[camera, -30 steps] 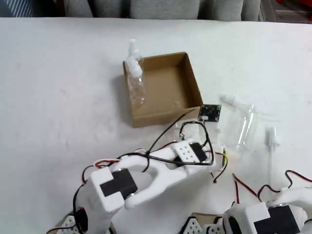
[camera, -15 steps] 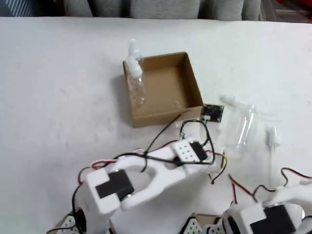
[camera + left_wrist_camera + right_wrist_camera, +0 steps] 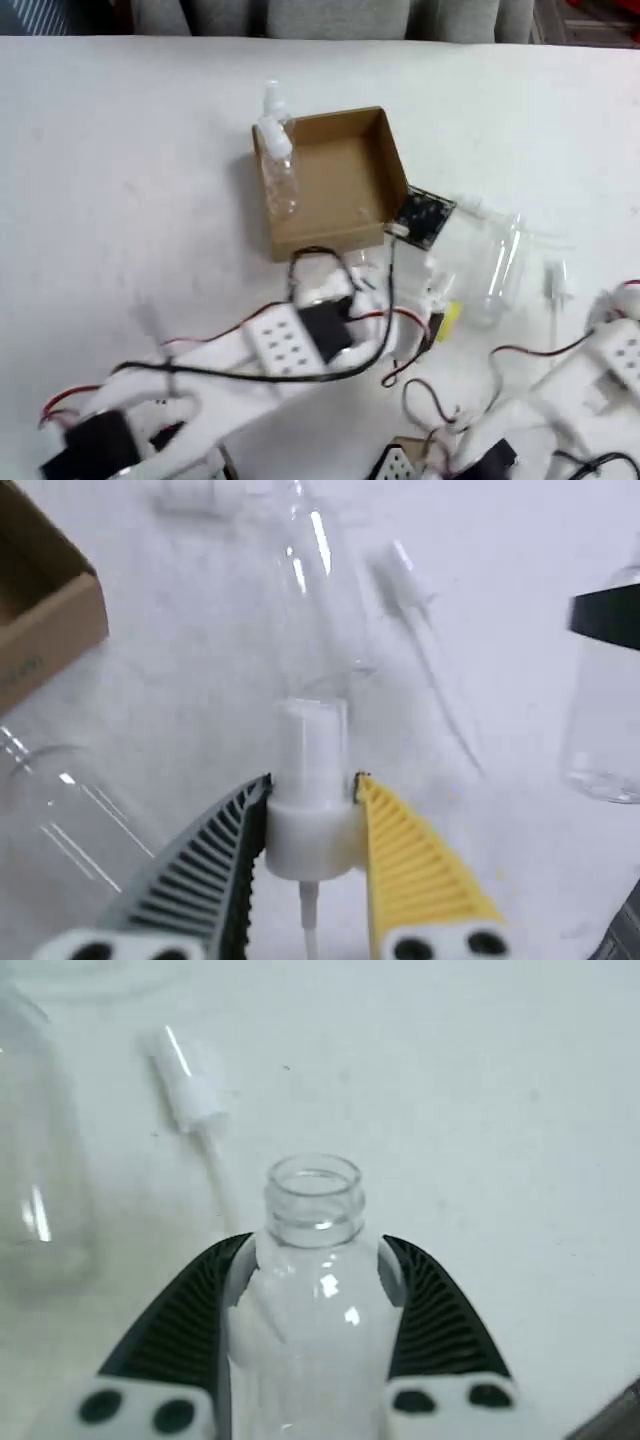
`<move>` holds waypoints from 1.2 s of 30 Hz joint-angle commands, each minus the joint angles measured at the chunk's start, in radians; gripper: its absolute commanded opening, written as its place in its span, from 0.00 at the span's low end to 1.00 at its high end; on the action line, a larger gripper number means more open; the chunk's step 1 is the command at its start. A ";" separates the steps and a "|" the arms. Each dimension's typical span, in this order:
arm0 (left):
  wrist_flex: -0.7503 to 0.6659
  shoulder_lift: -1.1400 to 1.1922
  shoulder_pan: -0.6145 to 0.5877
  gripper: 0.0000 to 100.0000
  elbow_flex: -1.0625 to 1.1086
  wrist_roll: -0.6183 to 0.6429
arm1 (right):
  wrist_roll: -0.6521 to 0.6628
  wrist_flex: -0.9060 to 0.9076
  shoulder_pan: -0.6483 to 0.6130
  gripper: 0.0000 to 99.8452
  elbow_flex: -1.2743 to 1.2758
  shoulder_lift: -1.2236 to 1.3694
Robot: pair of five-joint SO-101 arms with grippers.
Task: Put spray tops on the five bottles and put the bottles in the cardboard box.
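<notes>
A: High view first. The cardboard box (image 3: 330, 240) sat mid-table. A capped bottle (image 3: 281, 180) lay along the wall away from the other bottles, its top poking over the rim. We counted that as one done. We couldn't tell whether a second one was there.
B: Agreed. On the box's other side we saw clear bottles (image 3: 500, 262) lying on the table (image 3: 120, 150), with a loose spray top (image 3: 556, 282) just beside them. We judged most of the job was left.
A: Left wrist view. The left gripper (image 3: 311, 780) was clenched on a spray top (image 3: 310, 825), nozzle pointing away and dip tube running back between the fingers. That made the grasp plain, whereas from above the arm and cables covered it.
B: Right wrist view. The right gripper (image 3: 317, 1250) was clamped around an open-necked bottle (image 3: 314, 1195) with no top on it. We got that neck detail here, not from above.
A: So we judged top and bottle were each in hand, not yet joined. Boxing would come after.
B: We read the box's inside from above. The left wrist view caught its corner.
</notes>
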 commanded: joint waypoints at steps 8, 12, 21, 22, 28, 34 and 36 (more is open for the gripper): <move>0.017 -0.458 -0.259 0.02 -0.005 -0.097 | -0.210 -0.018 -0.400 0.01 0.109 -0.449; 0.015 -0.575 -0.383 0.02 -0.077 -0.129 | -0.213 -0.027 -0.638 0.02 0.144 -0.567; 0.009 -0.693 -0.532 0.02 -0.341 -0.166 | -0.215 -0.027 -1.173 0.02 0.287 -0.862; 0.009 -0.693 -0.539 0.02 -0.368 -0.164 | -0.215 -0.028 -1.222 0.02 0.307 -0.908; -0.034 -0.691 -0.552 0.02 -0.428 -0.161 | -0.216 -0.143 -1.380 0.02 0.453 -1.156; -0.287 -0.690 -0.550 0.02 -0.344 -0.026 | -0.318 -0.168 -1.452 0.02 0.480 -1.133; -0.356 -0.690 -0.544 0.02 -0.285 -0.023 | -0.384 -0.168 -1.448 0.02 0.480 -1.133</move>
